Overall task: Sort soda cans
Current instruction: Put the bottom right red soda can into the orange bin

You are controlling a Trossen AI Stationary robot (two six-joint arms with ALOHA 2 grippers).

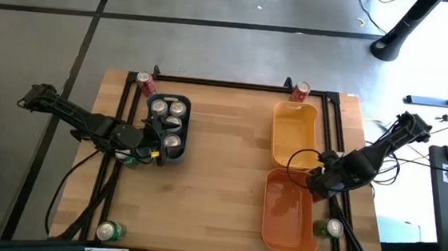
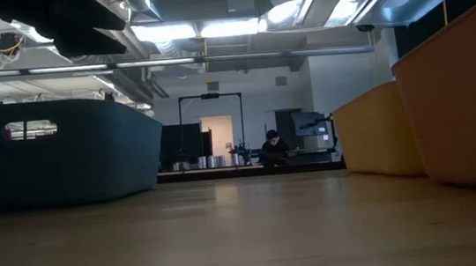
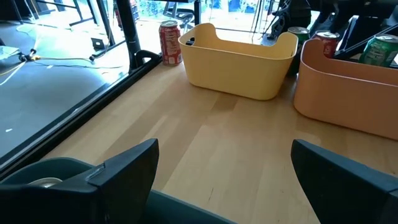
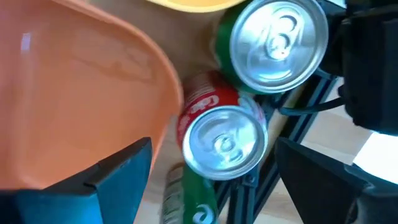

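High view: the left gripper (image 1: 158, 146) is hovering at the dark bin (image 1: 168, 125), where silver cans (image 1: 167, 107) are standing. The right gripper (image 1: 317, 181) is hanging just off the right side of the orange bin (image 1: 287, 215). Red cans (image 1: 143, 80) are sitting at the far corners, green cans (image 1: 108, 230) at the near edge.

Low view: bin walls are showing across the table (image 2: 232, 240).

Left wrist view: fingers (image 3: 134, 171) are spreading wide.

Right wrist view: fingers (image 4: 124, 168) are standing wide over a red can (image 4: 221, 140) beside a green can (image 4: 273, 40).
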